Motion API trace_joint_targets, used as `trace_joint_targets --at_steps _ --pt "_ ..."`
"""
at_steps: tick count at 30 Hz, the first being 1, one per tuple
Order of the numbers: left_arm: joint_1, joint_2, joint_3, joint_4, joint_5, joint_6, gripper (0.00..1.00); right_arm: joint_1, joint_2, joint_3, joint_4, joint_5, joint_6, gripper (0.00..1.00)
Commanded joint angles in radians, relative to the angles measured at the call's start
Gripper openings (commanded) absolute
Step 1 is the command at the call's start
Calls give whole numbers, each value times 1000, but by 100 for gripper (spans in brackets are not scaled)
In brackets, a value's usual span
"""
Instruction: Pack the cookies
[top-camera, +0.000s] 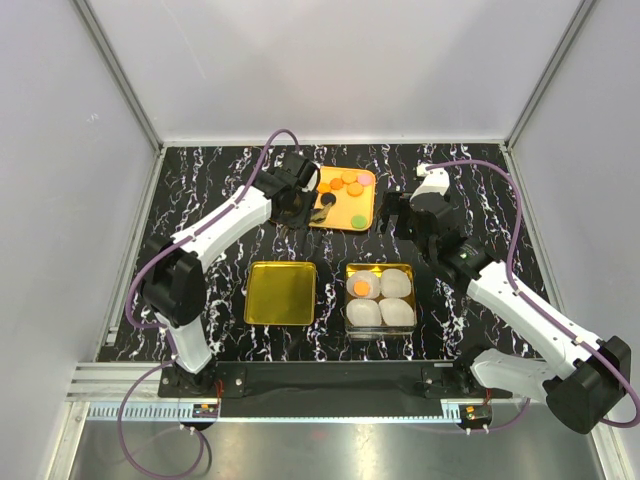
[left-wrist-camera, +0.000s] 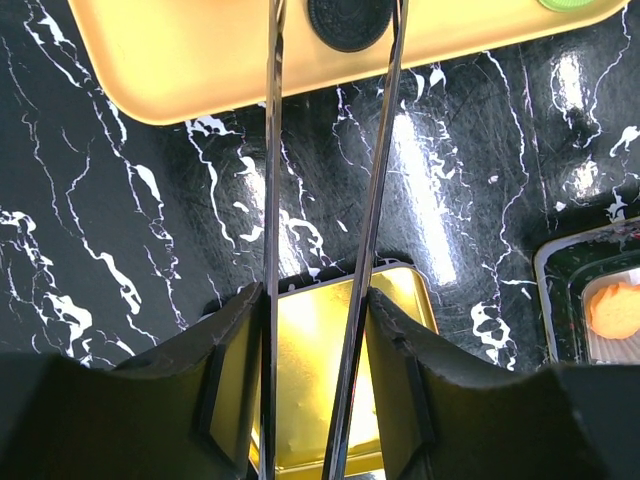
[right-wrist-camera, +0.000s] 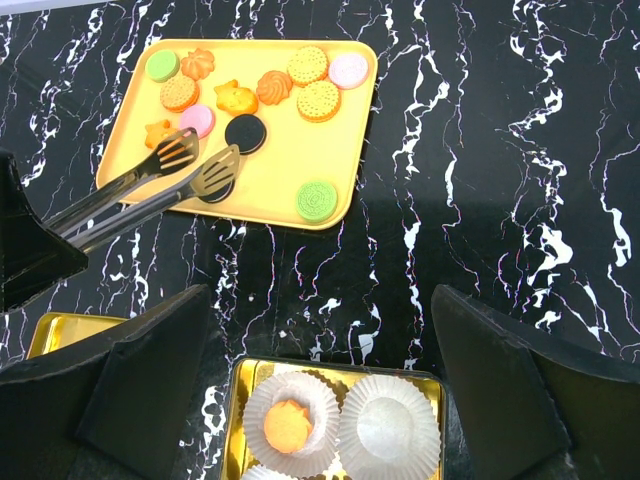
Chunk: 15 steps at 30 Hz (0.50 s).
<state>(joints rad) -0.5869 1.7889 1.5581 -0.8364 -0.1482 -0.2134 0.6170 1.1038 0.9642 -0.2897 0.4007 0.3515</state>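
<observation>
The cookies (right-wrist-camera: 270, 88), orange, pink, green and black, lie on a yellow tray (right-wrist-camera: 290, 160); the tray also shows in the top view (top-camera: 366, 208). My left gripper (top-camera: 296, 204) is shut on metal tongs (right-wrist-camera: 150, 185). The tong tips straddle a black cookie (left-wrist-camera: 348, 20) at the middle of the tray's near edge. In the left wrist view the fingers (left-wrist-camera: 240, 350) press the tong arms (left-wrist-camera: 365, 250). One orange cookie (right-wrist-camera: 290, 425) sits in a white paper cup in the gold tin (top-camera: 404, 269). My right gripper (right-wrist-camera: 320, 390) is open and empty, above the table to the right of the tray.
The tin holds several white paper cups; the one (right-wrist-camera: 388, 430) beside the orange cookie is empty. A square gold lid (top-camera: 280, 292) lies left of the tin. A green cookie (right-wrist-camera: 317, 199) sits alone at the tray's near edge. White walls enclose the black marble table.
</observation>
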Motion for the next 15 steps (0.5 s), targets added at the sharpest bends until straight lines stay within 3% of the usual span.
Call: trace_joint_targets --at_steps 1,15 --pt "-1 -3 -6 28 32 8 46 1 -21 2 30 4 -9 100" --pt "-1 -19 -15 20 26 0 45 0 -21 -5 32 10 -9 100"
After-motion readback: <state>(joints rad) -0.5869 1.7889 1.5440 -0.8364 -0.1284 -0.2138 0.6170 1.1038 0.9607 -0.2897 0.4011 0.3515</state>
